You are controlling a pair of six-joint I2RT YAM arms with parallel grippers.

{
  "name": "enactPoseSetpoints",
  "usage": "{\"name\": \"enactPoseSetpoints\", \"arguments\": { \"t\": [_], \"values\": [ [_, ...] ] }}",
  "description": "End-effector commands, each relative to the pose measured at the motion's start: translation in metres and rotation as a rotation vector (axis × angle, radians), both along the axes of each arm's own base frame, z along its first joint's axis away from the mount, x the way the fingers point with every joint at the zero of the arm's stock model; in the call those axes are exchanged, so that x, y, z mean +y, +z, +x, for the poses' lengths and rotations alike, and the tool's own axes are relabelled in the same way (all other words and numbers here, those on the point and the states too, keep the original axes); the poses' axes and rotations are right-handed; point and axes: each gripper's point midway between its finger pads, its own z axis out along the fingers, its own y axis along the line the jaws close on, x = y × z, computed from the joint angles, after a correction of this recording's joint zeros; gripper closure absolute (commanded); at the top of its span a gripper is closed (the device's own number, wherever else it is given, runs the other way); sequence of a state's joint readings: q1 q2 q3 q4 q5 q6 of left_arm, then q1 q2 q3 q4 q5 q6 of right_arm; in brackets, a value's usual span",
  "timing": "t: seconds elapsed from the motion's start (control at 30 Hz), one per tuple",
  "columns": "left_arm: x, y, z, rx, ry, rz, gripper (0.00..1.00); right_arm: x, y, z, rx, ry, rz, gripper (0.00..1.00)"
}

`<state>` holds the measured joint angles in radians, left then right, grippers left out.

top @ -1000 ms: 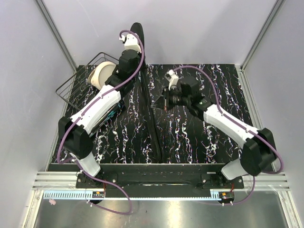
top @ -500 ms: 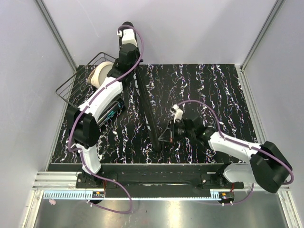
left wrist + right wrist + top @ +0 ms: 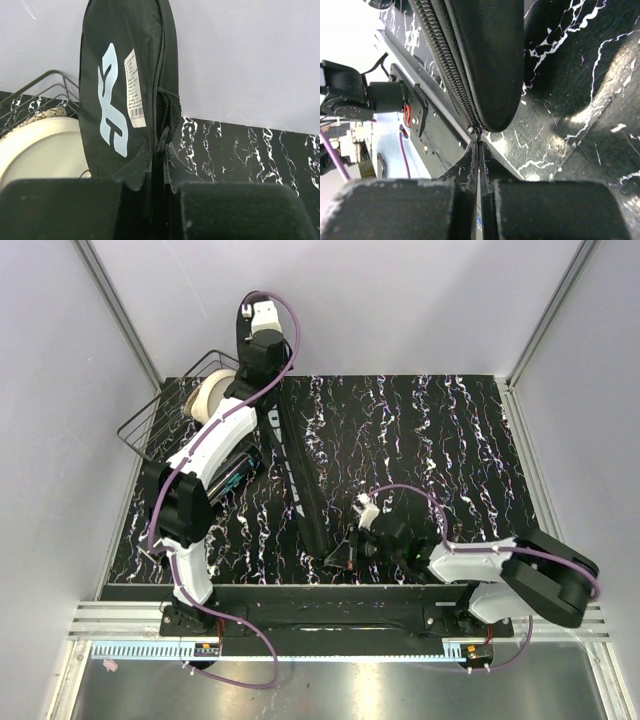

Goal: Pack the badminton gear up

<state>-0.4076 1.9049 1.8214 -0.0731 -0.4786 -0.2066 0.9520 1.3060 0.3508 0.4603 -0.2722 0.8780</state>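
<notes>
The long black racket bag (image 3: 300, 470) runs from the back left of the marbled table to its near edge, held at a slant with its far end high. My left gripper (image 3: 258, 340) is shut on the bag's seam (image 3: 160, 170) at the wide far end, below the pale-blue logo (image 3: 112, 100). My right gripper (image 3: 343, 558) is shut on the zipper pull (image 3: 479, 150) at the bag's narrow near end (image 3: 490, 60). A black shuttle tube with teal lettering (image 3: 238, 472) lies under the left arm. No rackets or shuttlecocks show.
A black wire basket (image 3: 160, 415) stands at the back left corner and holds a cream round bowl-like object (image 3: 210, 395), close to the bag's far end (image 3: 40, 145). The table's front rail (image 3: 420, 105) lies just beside the right gripper.
My right gripper has travelled from mid-table along the bag's side to its near end. The left gripper has come down a little and moved back, and the bag's far end swung left.
</notes>
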Motion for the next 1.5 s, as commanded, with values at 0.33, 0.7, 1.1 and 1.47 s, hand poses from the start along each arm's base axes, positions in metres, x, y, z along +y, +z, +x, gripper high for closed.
{"name": "enactPoseSetpoints", "arguments": {
  "t": [0.33, 0.7, 1.1, 1.47],
  "values": [
    [0.021, 0.112, 0.0, -0.277, 0.124, -0.19, 1.0, -0.029, -0.027, -0.013, 0.004, -0.111, -0.18, 0.77],
    [-0.122, 0.019, -0.05, -0.171, -0.586, 0.546, 1.0, -0.101, 0.132, 0.001, -0.325, -0.266, -0.107, 0.4],
    [-0.247, -0.072, -0.113, -0.119, -0.936, 0.89, 1.0, -0.137, 0.164, -0.003, -0.363, -0.354, -0.073, 0.41],
    [-0.305, -0.137, -0.133, 0.023, -1.041, 0.831, 0.61, -0.165, 0.177, -0.006, -0.371, -0.427, -0.058, 0.41]
  ]
}}
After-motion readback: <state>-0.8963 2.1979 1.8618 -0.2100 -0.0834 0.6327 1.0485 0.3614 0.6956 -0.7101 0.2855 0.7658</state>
